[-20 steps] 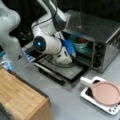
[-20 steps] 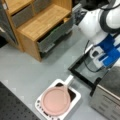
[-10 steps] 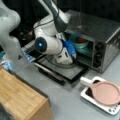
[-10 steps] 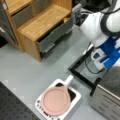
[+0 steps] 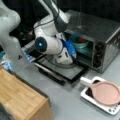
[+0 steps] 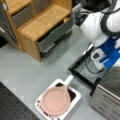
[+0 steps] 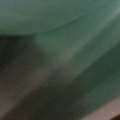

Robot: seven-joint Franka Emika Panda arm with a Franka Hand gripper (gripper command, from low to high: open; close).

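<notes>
Teal-green fills your wrist view: a curved bowl wall (image 7: 75,30) sits so close to the camera that nothing else can be made out there. In a front view, the same teal bowl (image 5: 79,42) rests on the rack inside the silver toaster oven (image 5: 100,37), with something red-orange in it. Your arm's white wrist and blue gripper (image 5: 71,50) reach over the lowered glass oven door (image 5: 63,70) into the oven mouth, just beside the bowl.

Compared with a second ago, your arm has edged only slightly deeper toward the oven, and the bowl, door and pan have not shifted. By that measure, you are at the bowl but have not lifted it out.

You cannot tell how far apart the fingers stand, or whether they touch the bowl's rim; the wrist housing hides the fingertips in both front views.

Nearby, a pink frying pan (image 6: 56,100) lies on a white portable hob (image 6: 75,98) on the grey table, and a wooden drawer unit (image 6: 37,25) stands well apart.
</notes>
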